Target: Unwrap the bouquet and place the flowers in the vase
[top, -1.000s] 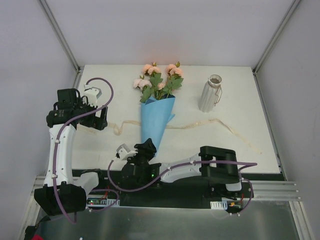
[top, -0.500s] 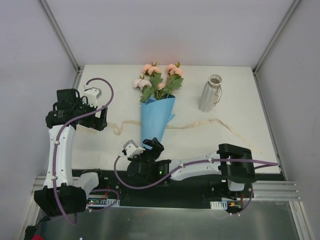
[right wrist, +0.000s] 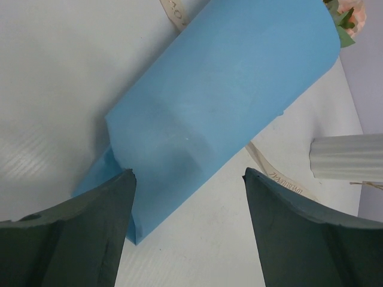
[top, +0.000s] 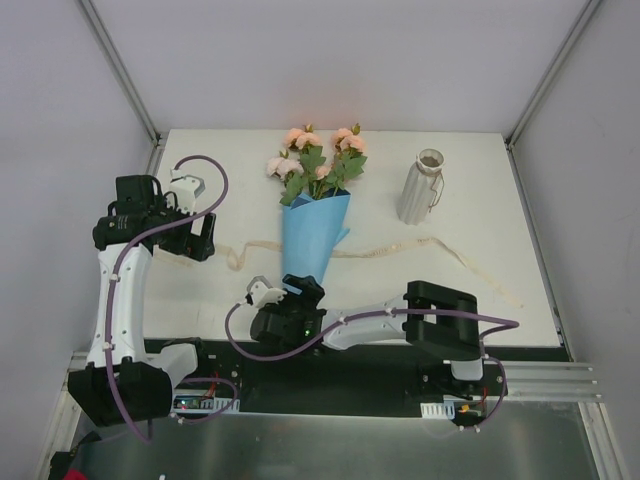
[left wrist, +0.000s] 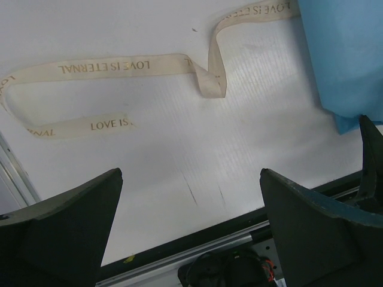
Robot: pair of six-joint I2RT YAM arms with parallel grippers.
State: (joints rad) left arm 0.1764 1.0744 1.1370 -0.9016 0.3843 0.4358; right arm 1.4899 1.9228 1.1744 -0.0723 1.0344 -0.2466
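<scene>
**A:** Right gripper (right wrist: 188, 173), jaw state?

**B:** Open, with a wide gap. The narrow end of the bouquet (top: 315, 235) lies between its fingers (right wrist: 66, 239). Bare table (right wrist: 54, 78) shows between the blue paper (right wrist: 221, 101) and the finger on the vase side. On the other side, the paper's tip runs right up to the finger. Whether it touches there: cannot tell. The jaws are not closed on anything.

**A:** Left gripper (left wrist: 190, 173)?

**B:** Spread fully wide, nothing between the fingers. It is over the left part of the table, near the looped end of the ribbon (left wrist: 119, 66). In the wrist view the ribbon, printed "LOVE IS ETERNAL", lies flat ahead of the fingers and apart from both. A corner of the blue paper shows at the upper right of that view.

**A:** Bouquet position?

**B:** Lying flat near the middle of the table, tip toward the arm bases, wide mouth toward the far edge. The flowers (top: 318, 160) stick out of the mouth: peach and pink blooms with green leaves. The stems are hidden inside the cone. The ribbon is untied and loose on the table. A short stretch lies left of the cone, and a longer one trails right toward the near right edge.

**A:** Vase (top: 422, 187)?

**B:** Upright at the back right, apart from the bouquet. The ribbon's long stretch passes in front of it.
</scene>
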